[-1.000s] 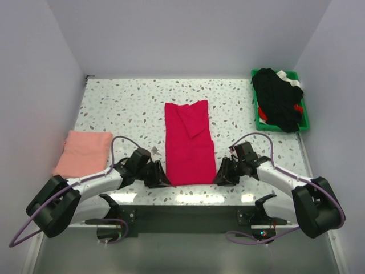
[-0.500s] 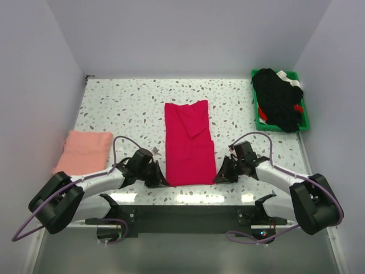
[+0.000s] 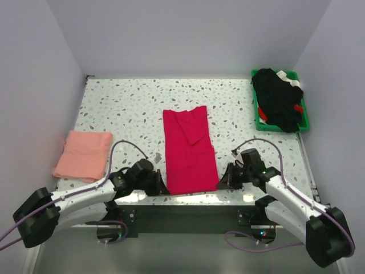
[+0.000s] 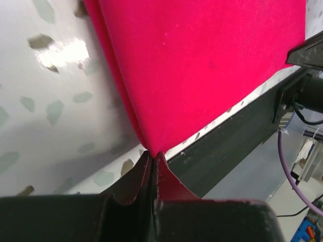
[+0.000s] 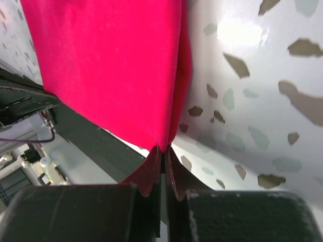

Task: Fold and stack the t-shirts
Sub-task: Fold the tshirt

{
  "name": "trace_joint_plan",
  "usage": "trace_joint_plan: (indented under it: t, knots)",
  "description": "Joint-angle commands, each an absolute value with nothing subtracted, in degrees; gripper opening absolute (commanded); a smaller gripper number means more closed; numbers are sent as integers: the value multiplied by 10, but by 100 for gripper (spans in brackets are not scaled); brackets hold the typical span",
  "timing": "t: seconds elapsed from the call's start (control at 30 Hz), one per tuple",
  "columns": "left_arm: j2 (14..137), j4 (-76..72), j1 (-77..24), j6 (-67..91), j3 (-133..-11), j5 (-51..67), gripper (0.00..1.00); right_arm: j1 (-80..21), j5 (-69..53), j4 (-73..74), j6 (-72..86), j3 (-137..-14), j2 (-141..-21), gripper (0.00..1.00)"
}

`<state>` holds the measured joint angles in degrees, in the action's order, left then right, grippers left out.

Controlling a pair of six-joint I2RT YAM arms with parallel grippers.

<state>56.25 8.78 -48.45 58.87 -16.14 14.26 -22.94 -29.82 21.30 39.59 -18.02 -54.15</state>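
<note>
Near edge of worktop [image 3: 131, 108]: left fingers [image 4: 149, 170] pressed together, pinching the near-left corner of the red t-shirt [image 4: 202, 65]. The right fingers [image 5: 162, 164] are likewise closed, clamped on its near-right corner. The red t-shirt runs away from between the two sets of fingers as a long folded strip, flat on the worktop. The pink t-shirt [image 3: 84, 154] lies folded, well apart to the left of the left fingers. Far beyond the right fingers, to their right: green bin [image 3: 304, 111] holding dark clothes [image 3: 278, 97].
</note>
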Motion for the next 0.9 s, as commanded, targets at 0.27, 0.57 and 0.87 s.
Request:
trace_joint_plan:
  t: [0.27, 0.57, 0.87]
  knots:
    - [455, 178, -550, 628, -213, 15, 0, -230, -275, 395, 365, -240, -351, 0]
    - [582, 193, -463, 552, -364, 17, 0, -230, -225, 340, 360, -380, -510, 0]
    - [708, 184, -326, 475, -499, 76, 0, -227, -177, 253, 373, -538, -731, 0]
